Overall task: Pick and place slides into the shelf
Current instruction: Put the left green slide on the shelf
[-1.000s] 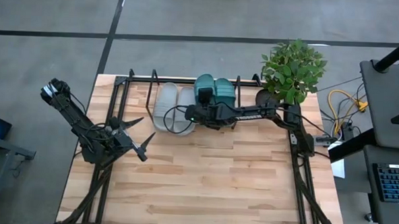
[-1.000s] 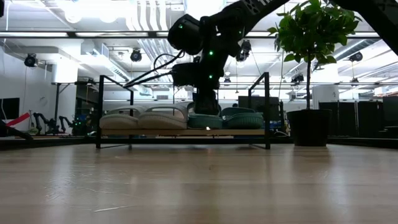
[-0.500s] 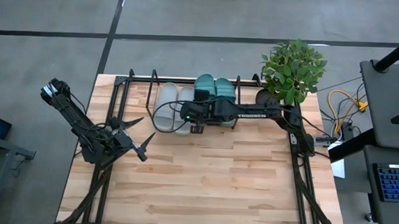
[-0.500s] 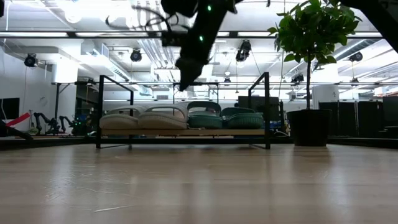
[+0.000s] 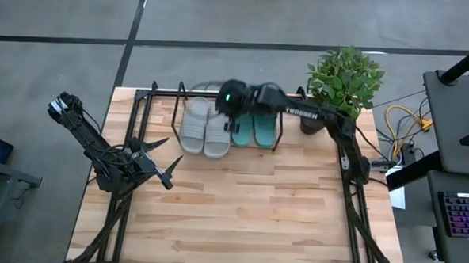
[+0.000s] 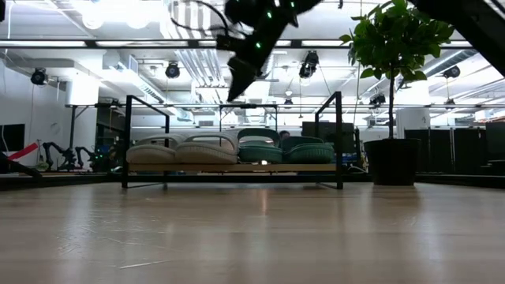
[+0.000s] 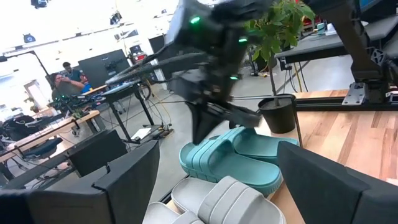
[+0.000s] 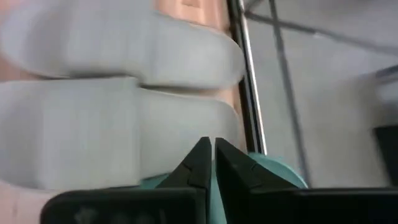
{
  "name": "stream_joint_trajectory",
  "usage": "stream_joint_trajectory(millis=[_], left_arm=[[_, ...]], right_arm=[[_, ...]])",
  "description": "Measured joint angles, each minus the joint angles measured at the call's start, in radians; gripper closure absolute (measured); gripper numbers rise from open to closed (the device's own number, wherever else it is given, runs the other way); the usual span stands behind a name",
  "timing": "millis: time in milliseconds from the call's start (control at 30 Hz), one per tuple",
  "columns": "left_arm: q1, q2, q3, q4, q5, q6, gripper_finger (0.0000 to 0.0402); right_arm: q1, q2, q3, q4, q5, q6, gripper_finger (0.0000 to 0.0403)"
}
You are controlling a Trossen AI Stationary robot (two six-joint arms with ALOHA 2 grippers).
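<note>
Slides all racked, right gripper empty above shelf

Slides are seen lined up side by side on the shelf (image 5: 278,121), which is set at the table's (image 5: 239,211) far edge. Counted from the shelf's left end: two grey slides (image 5: 205,124), then two teal slides (image 5: 258,126), each touching its neighbour. In the low view the same row is shown on the shelf board: grey pair (image 6: 183,150) toward the left post, teal pair (image 6: 286,150) toward the right post. All four are lying flat, straps up.

Right gripper (image 6: 235,91) is held above the shelf, over the seam between the grey and teal slides, clear of them. In the right wrist view its fingers (image 8: 198,163) are pressed nearly together with only a thin gap, and nothing is gripped. Grey slides (image 8: 112,130) and a teal edge (image 8: 280,174) are seen below the fingertips. From above, the right arm's wrist (image 5: 234,96) is placed over the shelf's back rail.

Left gripper (image 5: 166,164) is parked just off the shelf's left front corner, over the table, fingers spread wide, nothing held. Teal slides (image 7: 230,162) and grey ones (image 7: 217,199) are caught in its wrist view.

A potted plant (image 5: 344,81) is standing just beside the shelf's right end.
</note>
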Motion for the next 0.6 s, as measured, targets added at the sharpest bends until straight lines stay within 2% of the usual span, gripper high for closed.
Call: stream_joint_trajectory(millis=[100,233,600], left_arm=[[0.000,0.000,0.000,0.000,0.000,0.000,0.0093],[0.000,0.000,0.000,-0.001,0.000,0.003,0.0093],[0.000,0.000,0.000,-0.001,0.000,0.004,0.0093]], right_arm=[[-0.084,0.000,0.000,-0.011,-0.056,0.042,0.0393],[-0.154,0.000,-0.018,-0.015,-0.071,0.086,0.0394],[-0.167,0.059,-0.062,0.032,-0.096,0.072,0.0394]])
